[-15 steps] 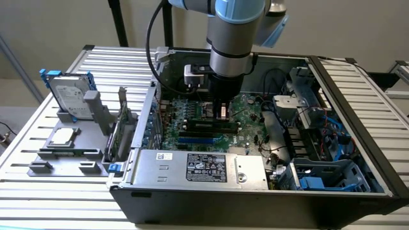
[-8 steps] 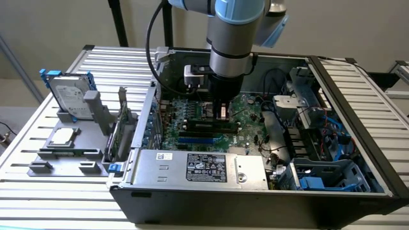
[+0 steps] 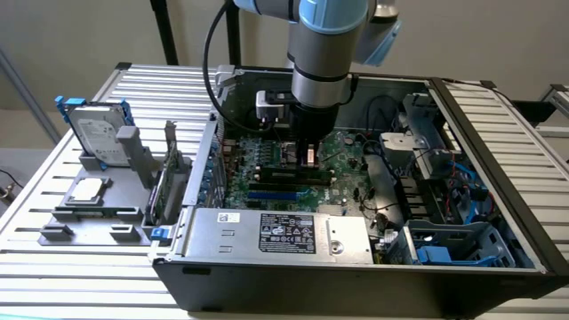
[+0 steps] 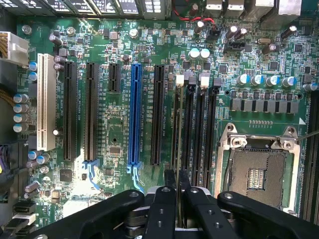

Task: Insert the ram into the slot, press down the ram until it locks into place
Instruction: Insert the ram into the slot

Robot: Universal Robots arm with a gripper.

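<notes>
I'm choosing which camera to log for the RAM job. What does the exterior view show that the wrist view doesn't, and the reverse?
Exterior view adds: the arm, the power supply in the case, and a hard drive standing in a holder at the exterior view's left.
Wrist view adds: the empty CPU socket, a white slot, and the ram edge-on among the black memory slots.
Both: the green motherboard, the blue slot, the hand.
</notes>
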